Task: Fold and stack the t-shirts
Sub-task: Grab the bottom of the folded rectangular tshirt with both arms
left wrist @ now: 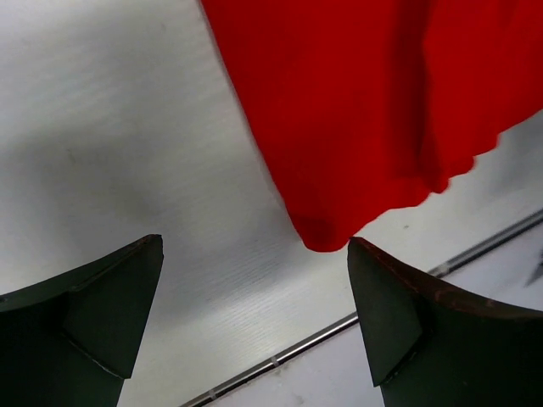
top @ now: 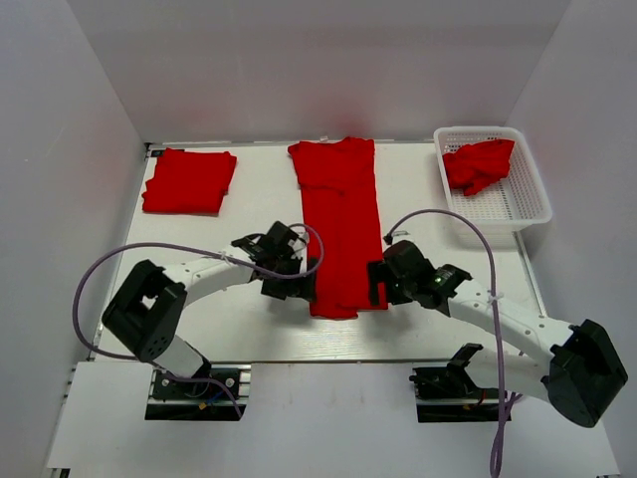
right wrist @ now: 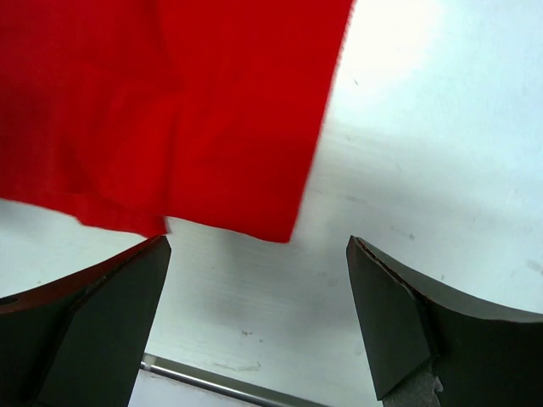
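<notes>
A red t-shirt (top: 338, 219) lies folded into a long strip down the middle of the table, collar end at the back. My left gripper (top: 295, 287) hovers open at its near left corner (left wrist: 322, 242). My right gripper (top: 378, 289) hovers open at its near right corner (right wrist: 271, 229). Neither gripper holds cloth. A folded red t-shirt (top: 189, 180) lies at the back left. A crumpled red t-shirt (top: 479, 164) sits in a white basket (top: 526, 204) at the back right.
The white table (top: 229, 319) ends in a metal-edged front rim close behind both grippers (left wrist: 280, 360) (right wrist: 221, 381). White walls enclose the back and sides. A purple cable (top: 109, 261) loops off each arm.
</notes>
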Controlling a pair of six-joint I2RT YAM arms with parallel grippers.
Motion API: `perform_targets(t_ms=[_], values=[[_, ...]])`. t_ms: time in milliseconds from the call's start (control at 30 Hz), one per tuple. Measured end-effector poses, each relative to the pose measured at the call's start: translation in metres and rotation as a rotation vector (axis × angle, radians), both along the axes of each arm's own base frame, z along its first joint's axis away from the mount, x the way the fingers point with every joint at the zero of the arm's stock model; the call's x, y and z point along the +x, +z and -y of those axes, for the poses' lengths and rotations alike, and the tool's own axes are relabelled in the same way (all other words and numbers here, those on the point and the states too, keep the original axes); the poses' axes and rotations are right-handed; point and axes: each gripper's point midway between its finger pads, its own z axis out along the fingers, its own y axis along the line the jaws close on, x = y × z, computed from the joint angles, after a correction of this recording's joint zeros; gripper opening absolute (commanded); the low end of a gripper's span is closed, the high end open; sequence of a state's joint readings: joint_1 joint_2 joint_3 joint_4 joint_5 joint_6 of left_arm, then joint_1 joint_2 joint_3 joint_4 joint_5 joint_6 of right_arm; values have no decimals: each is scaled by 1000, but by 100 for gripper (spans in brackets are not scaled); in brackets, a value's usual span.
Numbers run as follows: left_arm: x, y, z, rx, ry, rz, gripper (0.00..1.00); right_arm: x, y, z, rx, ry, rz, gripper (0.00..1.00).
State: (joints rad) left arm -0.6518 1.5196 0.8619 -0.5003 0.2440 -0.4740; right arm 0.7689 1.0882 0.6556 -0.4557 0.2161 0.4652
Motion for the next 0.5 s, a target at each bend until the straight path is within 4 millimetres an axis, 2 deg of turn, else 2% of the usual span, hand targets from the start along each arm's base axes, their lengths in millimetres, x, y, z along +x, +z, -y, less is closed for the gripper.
perform_targets(t_ms=[133, 500], values=[[-17, -18, 3, 108, -30, -27, 94, -5, -14, 7, -20, -89, -58, 90], [-12, -24, 10, 244, -29, 15, 84, -11, -29, 20, -56, -235, -127, 90]])
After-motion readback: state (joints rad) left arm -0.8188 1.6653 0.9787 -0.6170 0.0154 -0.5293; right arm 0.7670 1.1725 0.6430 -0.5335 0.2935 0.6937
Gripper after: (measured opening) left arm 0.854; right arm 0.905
